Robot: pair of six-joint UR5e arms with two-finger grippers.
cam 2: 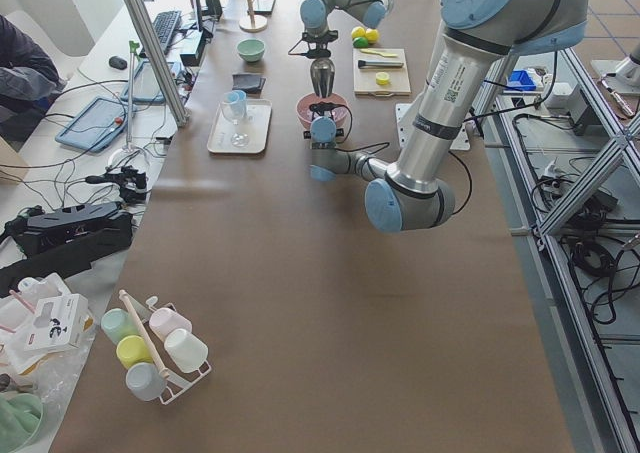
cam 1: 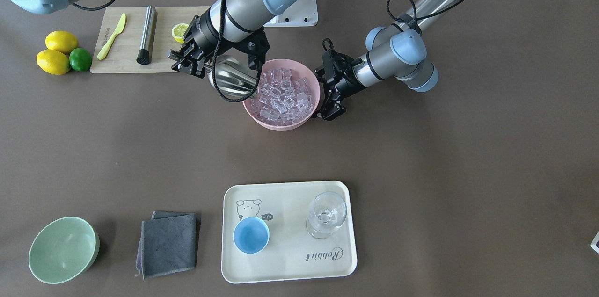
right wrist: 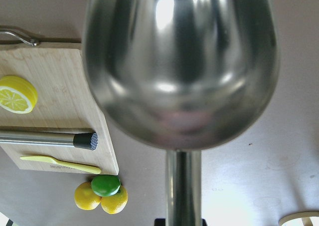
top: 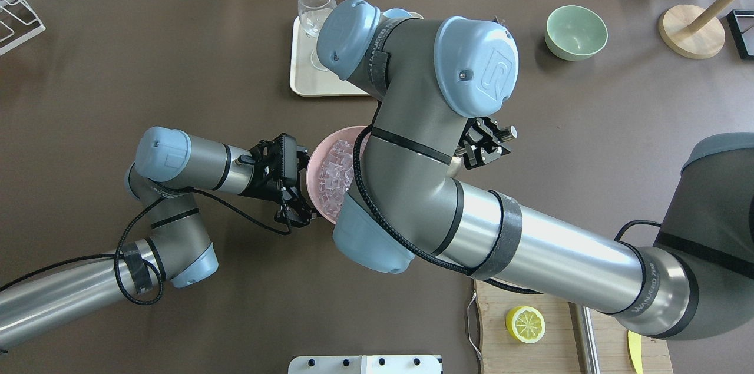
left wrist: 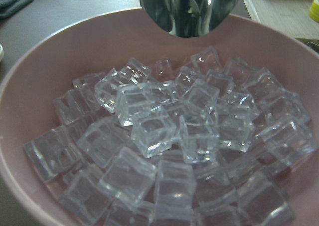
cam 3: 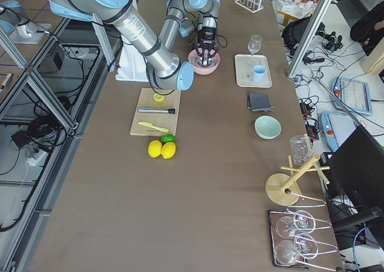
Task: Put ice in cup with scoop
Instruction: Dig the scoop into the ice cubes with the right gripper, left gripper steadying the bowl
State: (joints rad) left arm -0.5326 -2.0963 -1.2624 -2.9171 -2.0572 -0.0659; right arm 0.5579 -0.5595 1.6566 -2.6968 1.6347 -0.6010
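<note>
A pink bowl [cam 1: 314, 83] in mid-table is full of clear ice cubes [cam 1: 282, 94], which also fill the left wrist view [left wrist: 169, 136]. My right gripper [cam 1: 187, 61] is shut on the handle of the steel scoop [cam 1: 231, 79]. The scoop's empty trough [right wrist: 179, 66] hangs at the bowl's rim, its tip over the ice [left wrist: 189, 9]. My left gripper [cam 1: 324, 96] is open, its fingers spread against the bowl's opposite side. The light-blue cup [cam 1: 251, 235] stands empty on a cream tray [cam 1: 281, 269] near the table's far edge.
A clear stemmed glass [cam 1: 326, 215] stands on the tray beside the cup. A grey cloth [cam 1: 167, 243] and a pale green bowl [cam 1: 63, 250] lie beside the tray. A cutting board [cam 1: 126, 61] with a steel rod, yellow knife and lemon half sits behind the scoop; lemons and a lime [cam 1: 80, 59] are beside it.
</note>
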